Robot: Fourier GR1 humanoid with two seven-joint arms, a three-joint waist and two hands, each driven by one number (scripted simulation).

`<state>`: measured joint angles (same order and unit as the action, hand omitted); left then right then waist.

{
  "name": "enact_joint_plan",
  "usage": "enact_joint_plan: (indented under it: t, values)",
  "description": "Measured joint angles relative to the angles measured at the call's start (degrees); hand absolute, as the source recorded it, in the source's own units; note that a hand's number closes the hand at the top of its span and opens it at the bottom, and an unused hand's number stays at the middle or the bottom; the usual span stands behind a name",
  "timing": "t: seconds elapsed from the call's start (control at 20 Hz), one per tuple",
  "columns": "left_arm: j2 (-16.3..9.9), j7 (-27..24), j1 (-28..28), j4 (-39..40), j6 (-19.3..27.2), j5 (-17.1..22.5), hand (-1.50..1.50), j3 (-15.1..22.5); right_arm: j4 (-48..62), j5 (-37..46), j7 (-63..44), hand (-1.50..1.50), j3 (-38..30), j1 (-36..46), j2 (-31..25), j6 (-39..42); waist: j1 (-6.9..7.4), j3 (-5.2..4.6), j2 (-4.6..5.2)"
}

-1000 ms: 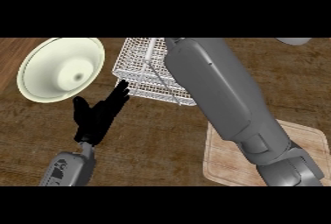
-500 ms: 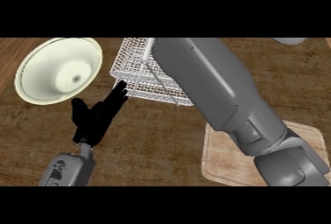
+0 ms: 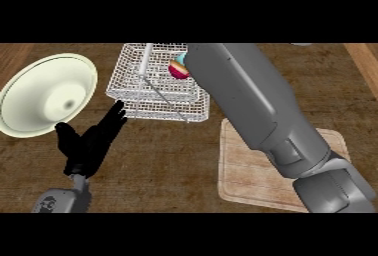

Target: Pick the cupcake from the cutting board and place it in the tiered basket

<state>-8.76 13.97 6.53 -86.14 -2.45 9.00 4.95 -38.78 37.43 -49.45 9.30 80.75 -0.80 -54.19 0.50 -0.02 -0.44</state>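
Rt forearm [image 3: 258,110] is the biggest thing in the head view: a grey mass running from lower rt up and leftward, its far end over the tiered basket [image 3: 151,90]. The rt hand itself is hidden behind the forearm's upper end, so can't tell whether its fingers are spread or curled, or whether it has hold of anything.

Next biggest, the pale bowl [image 3: 46,95], just beyond and a bit left of the left hand. Then the cutting board [image 3: 255,175], under the rt forearm w/ bare wood showing. Nothing seen on the visible part.

The basket is white wire mesh w/ a centre post, just ahead and rt of the left hand's fingertips.

Left hand [image 3: 90,142] shows at lower left: fingers straight and relaxed, pointing up toward the basket's near corner, nothing in it. It reads as resting.

Smallest: the cupcake [image 3: 177,69], a pink and teal bit peeking out at the forearm's left edge, over the basket's far rt part. Can't tell if it's sitting on the mesh or held above it.

Key relation: cupcake lies right at the rt arm's tip, well ahead and rt of the left hand, so the rt hand is far nearer. Judging by that, the job is at the placing stage, w/ release and retreat prob. left.
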Motion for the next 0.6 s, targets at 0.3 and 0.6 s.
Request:
enact_joint_plan:
  t: [0.3,0.6]
  values:
    - [-0.58,-0.71,-3.5,-1.39,0.83,0.18,0.0,-1.72,-15.98,-0.87,-4.25,-1.5,3.64,-10.04,-1.98,6.39,-3.58,0.17,-1.2]
    - [-0.91,-0.95,-5.55,-2.32,1.48,0.32,0.0,-2.97,-34.21,-3.85,-7.6,-1.5,7.94,-20.71,-6.58,15.0,-5.98,0.25,-1.73]
